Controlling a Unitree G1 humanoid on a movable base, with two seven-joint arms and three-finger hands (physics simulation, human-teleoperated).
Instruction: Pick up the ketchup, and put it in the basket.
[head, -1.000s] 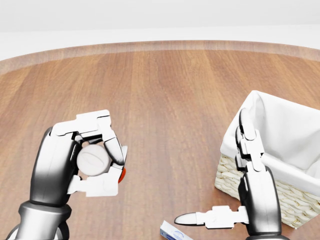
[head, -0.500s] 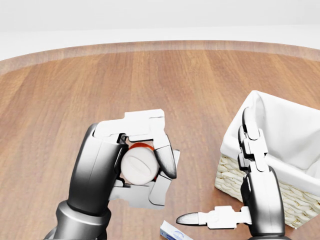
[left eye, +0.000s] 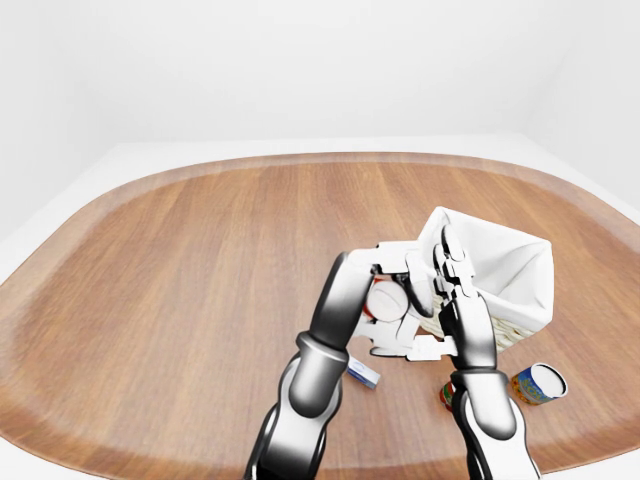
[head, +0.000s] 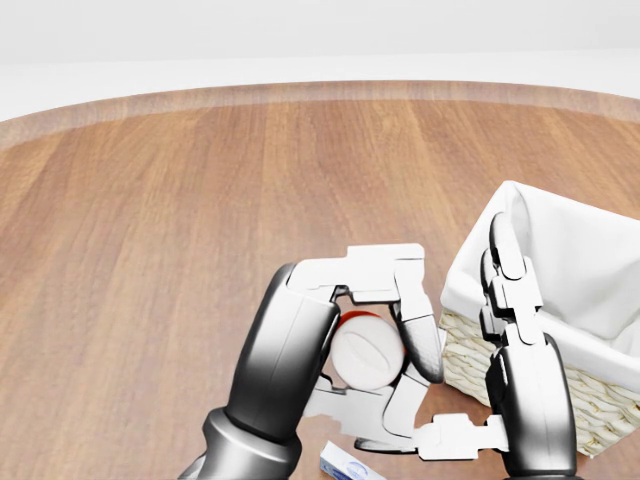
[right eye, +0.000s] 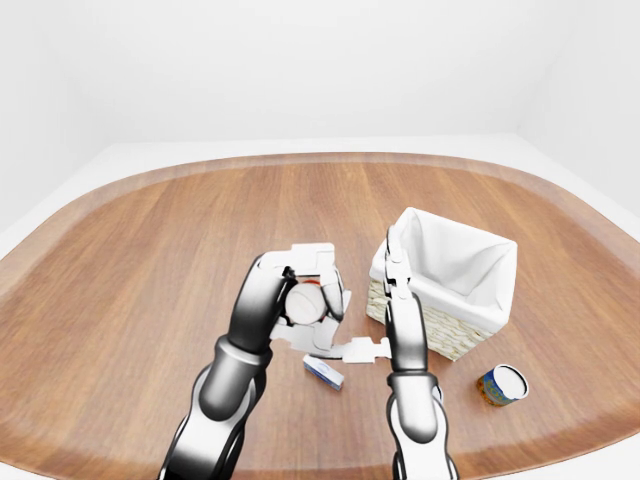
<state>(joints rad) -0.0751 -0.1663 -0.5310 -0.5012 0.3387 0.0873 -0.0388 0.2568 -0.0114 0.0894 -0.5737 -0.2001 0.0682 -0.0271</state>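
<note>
In the head view, the left hand (head: 385, 320) grips the red ketchup bottle with a white cap (head: 365, 352) beside the white-lined wicker basket (head: 560, 300). The right hand (head: 495, 345) stands open. In the right-eye view, a small blue-and-white box (right eye: 322, 370) and a blue-and-yellow tin can (right eye: 501, 384) lie on the round wooden table (right eye: 150, 260); their labels are unreadable.

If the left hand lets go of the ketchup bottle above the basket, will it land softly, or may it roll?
The ketchup looks round with a flat white cap, so it would probably roll on bare wood. The basket has a white cloth liner and high walls, which should likely cushion and hold it. The left hand grips it without visible deformation, suggesting a stiff body.
</note>
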